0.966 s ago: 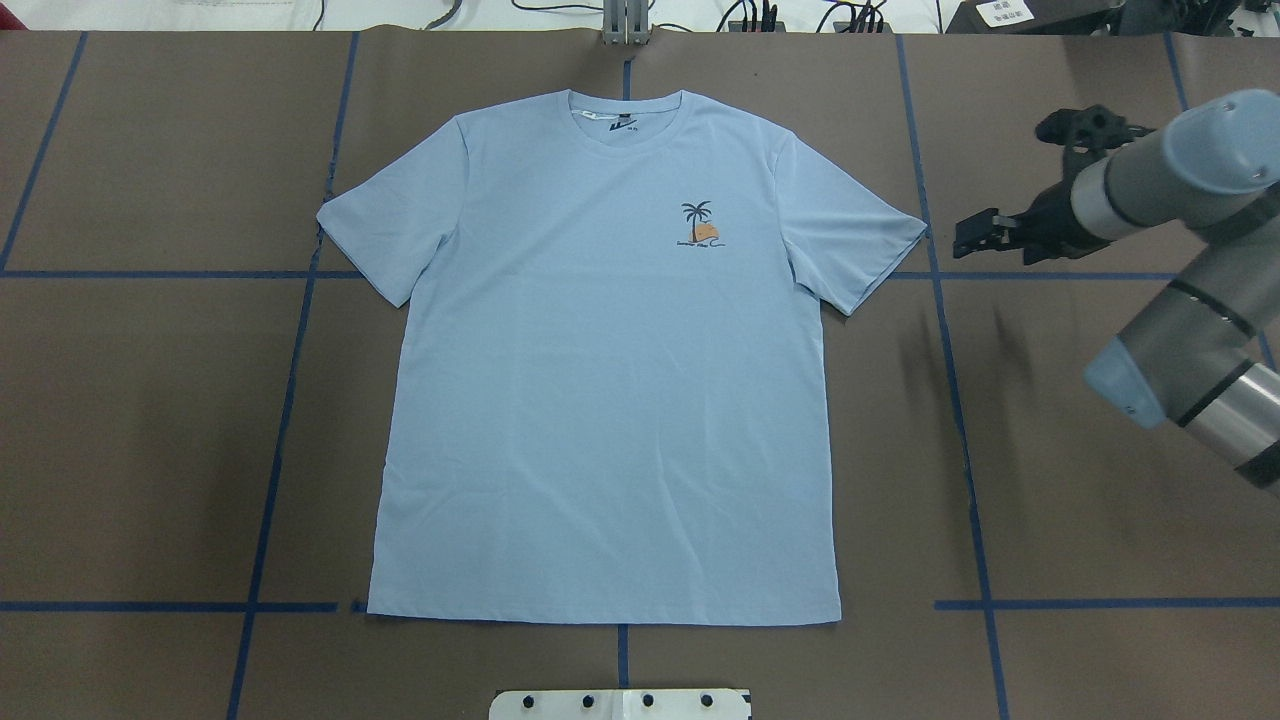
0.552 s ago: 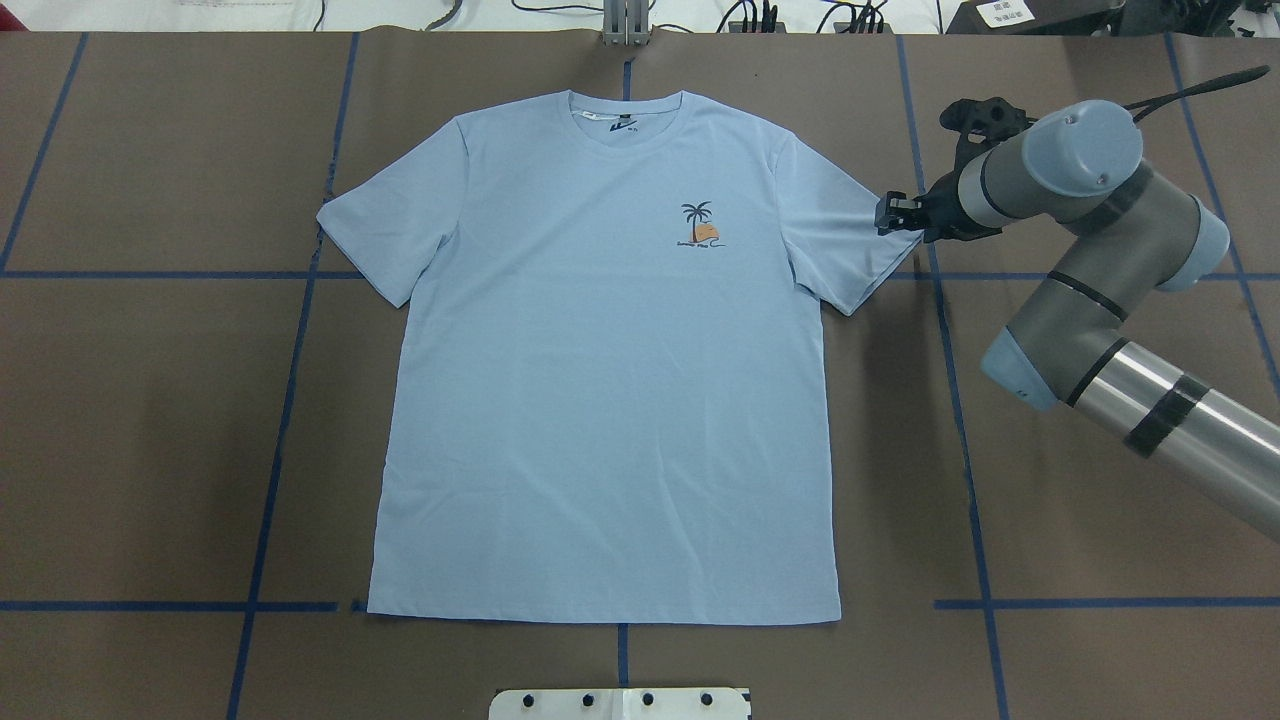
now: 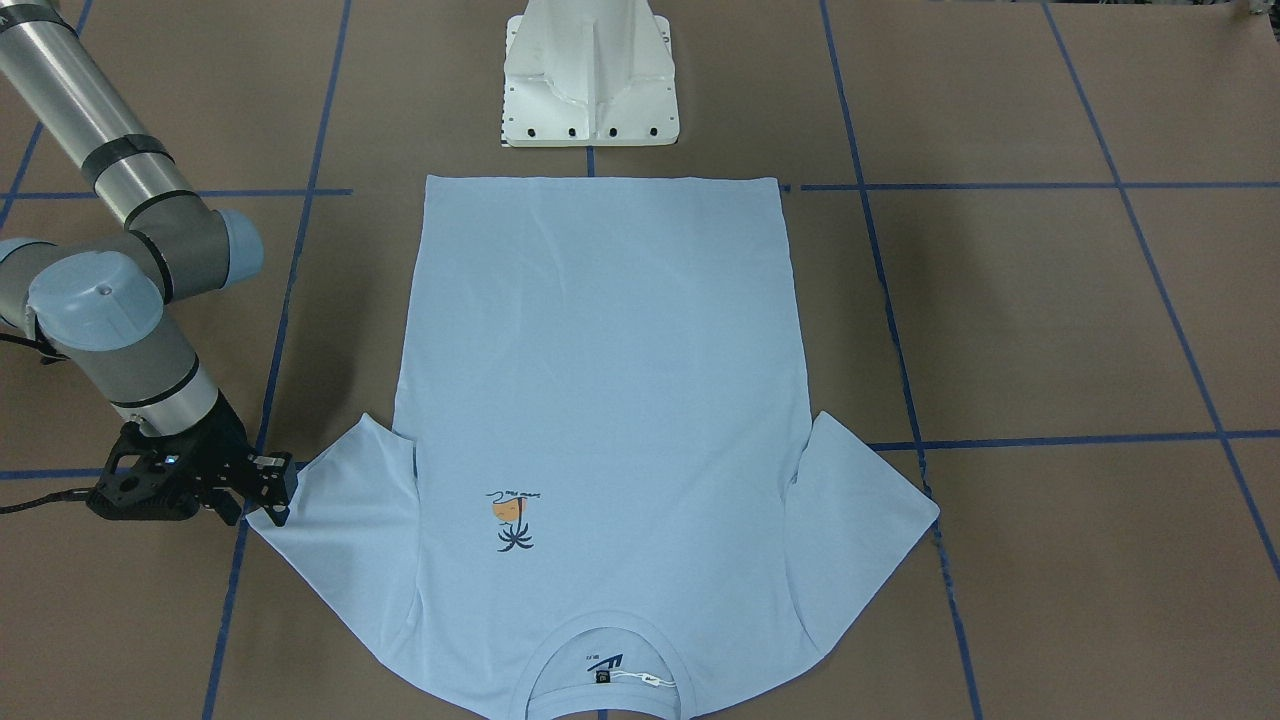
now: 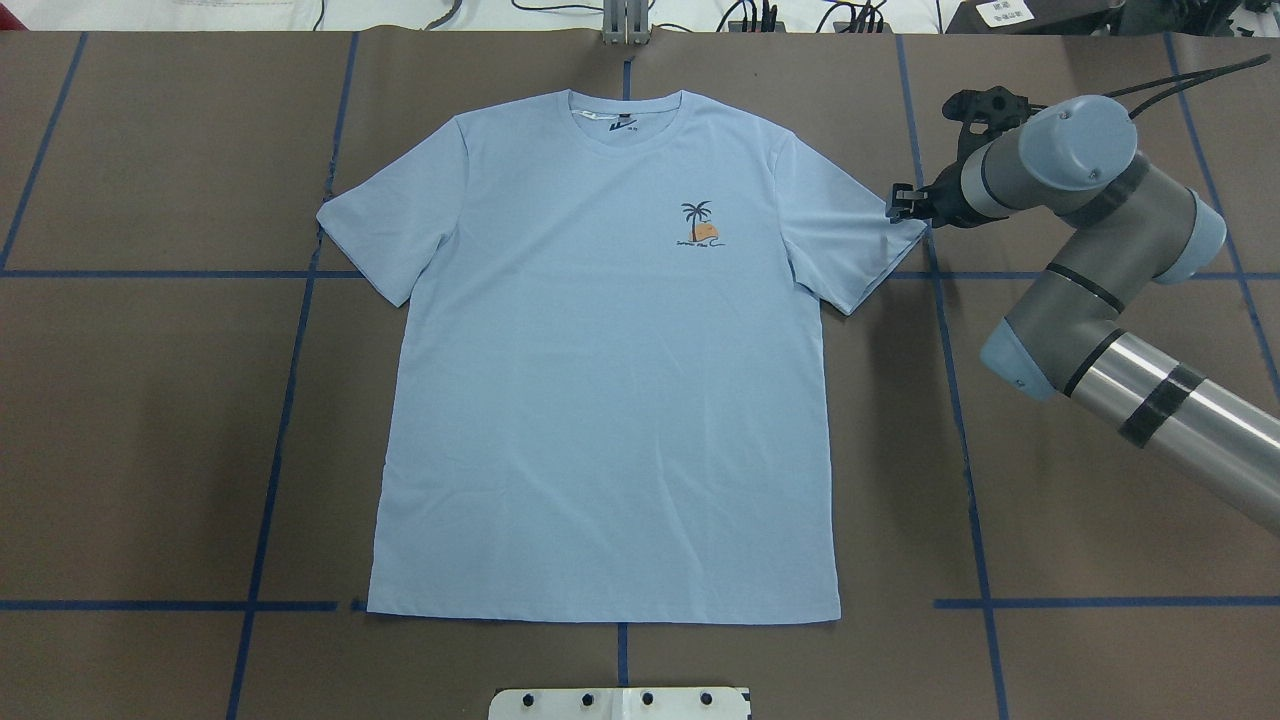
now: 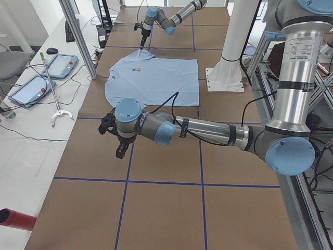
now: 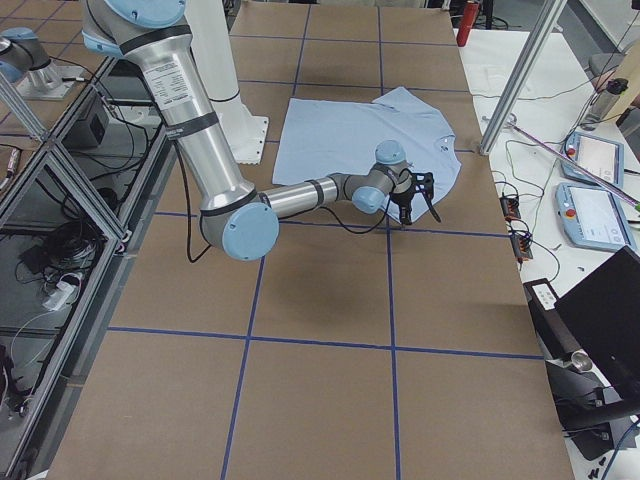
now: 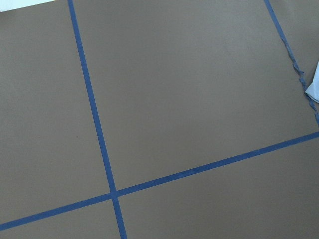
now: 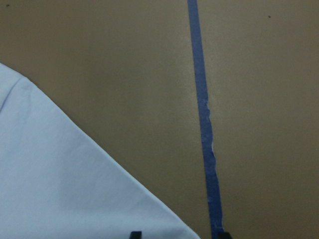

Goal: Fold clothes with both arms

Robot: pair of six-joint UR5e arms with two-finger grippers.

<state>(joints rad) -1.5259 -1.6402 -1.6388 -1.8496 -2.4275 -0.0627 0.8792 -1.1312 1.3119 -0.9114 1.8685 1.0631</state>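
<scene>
The light blue T-shirt (image 4: pixel 600 380) lies flat and face up on the brown table, collar at the far side, with its chest print (image 4: pixel 698 228) showing. My right gripper (image 4: pixel 897 206) is at the tip of the shirt's sleeve on the overhead view's right. It also shows in the front-facing view (image 3: pixel 275 495). In the right wrist view its fingertips (image 8: pixel 135 234) stand apart over the sleeve corner (image 8: pixel 60 189), so it is open. My left gripper (image 5: pixel 119 151) hangs over bare table beyond the shirt's other sleeve, shown only in the exterior left view; I cannot tell its state.
The white pedestal base (image 3: pixel 590 80) stands at the robot's edge by the shirt's hem. Blue tape lines (image 4: pixel 280 420) cross the table. Metal frame posts (image 5: pixel 78 36) and tablets (image 5: pixel 62 65) stand along the far edge. The left wrist view shows a sliver of shirt (image 7: pixel 314 84).
My right arm has swung in from the right edge to the sleeve tip, then shifted slightly. The shirt has not moved.
</scene>
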